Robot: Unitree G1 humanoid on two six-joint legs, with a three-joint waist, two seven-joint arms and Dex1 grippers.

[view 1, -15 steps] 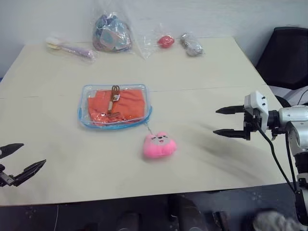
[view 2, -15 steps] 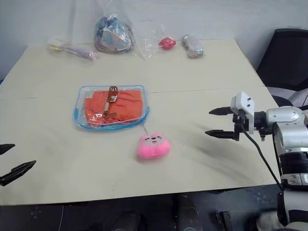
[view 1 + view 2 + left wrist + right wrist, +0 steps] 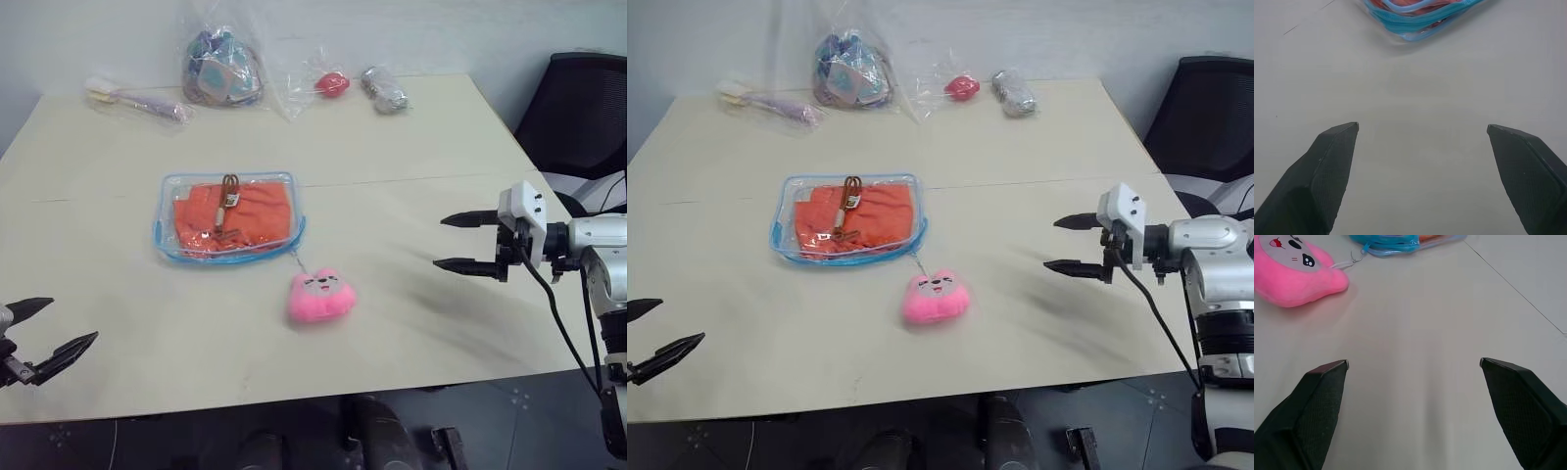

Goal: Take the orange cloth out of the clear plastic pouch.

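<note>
- Orange cloth (image 3: 235,213) is what we are after; it lies flat inside the clear plastic pouch (image 3: 231,217), which rests on the table (image 3: 411,147) a little left of the middle, with a brown cord lying across it.
- We judge nothing is started yet: the cloth is fully enclosed and neither arm is near the pouch.
- We risk dragging the whole pouch across the smooth top if we pull the cloth with one arm and fail to pin the pouch with the other.
- We may snag the pink plush toy (image 3: 320,298), which sits just in front of the pouch and looks tethered to it by a thin chain; the right arm's path runs past it.
- We could pinch slippery plastic instead of fabric, since the film covers the cloth.
- Our left gripper (image 3: 39,338) hangs over the near left edge, fingers spread wide, holding and touching nothing.
- Our right gripper (image 3: 458,241) hovers above the right side, well apart from the pouch, fingers equally wide and empty.
</note>
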